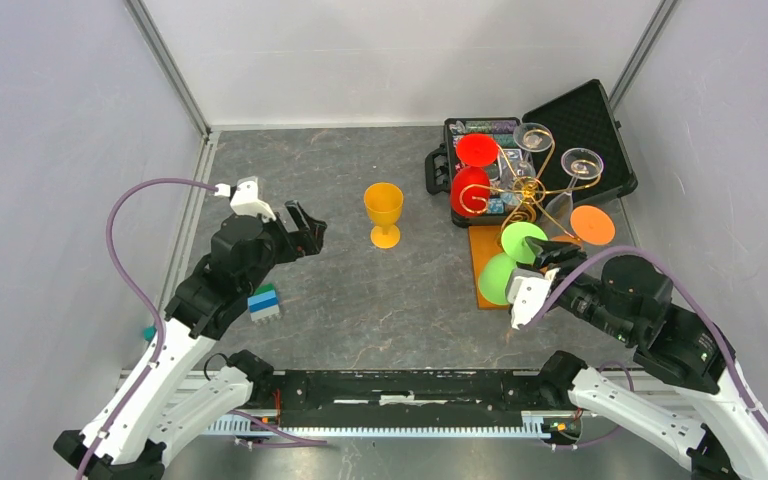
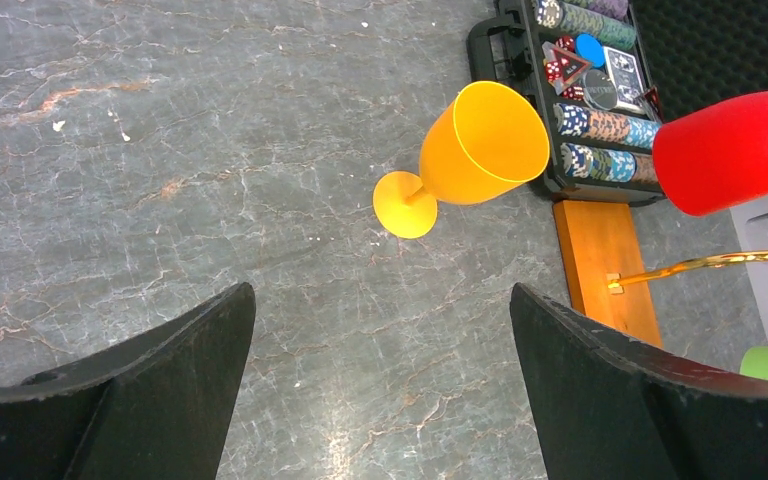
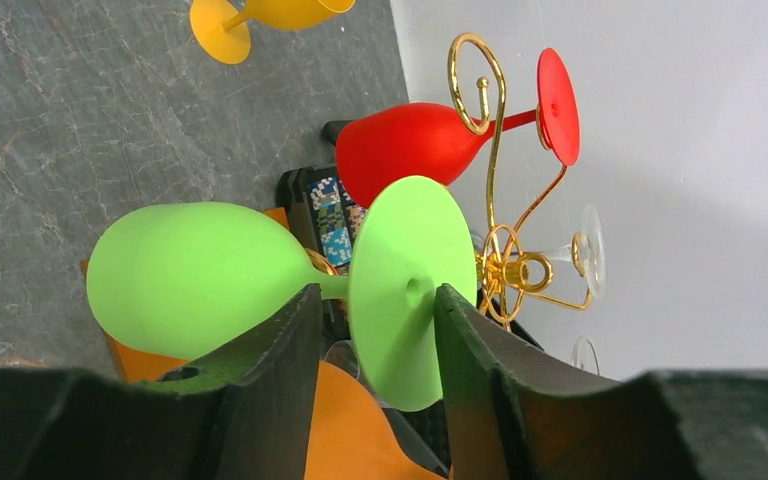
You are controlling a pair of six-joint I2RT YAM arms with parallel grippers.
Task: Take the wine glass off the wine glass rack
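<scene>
We see the green wine glass (image 3: 190, 275) on the wine glass rack (image 1: 526, 196), not yet lifted. Our right gripper (image 3: 377, 300) straddles its foot, seemingly unclamped. The left gripper (image 2: 380, 400) is spread wide above the bench (image 2: 160, 150).

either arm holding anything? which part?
Left gripper: nothing, open. Right gripper brackets the green wine glass at its foot; whether it's clamped cannot be told.

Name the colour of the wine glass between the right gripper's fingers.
Lime green glass; right wrist view.
</scene>
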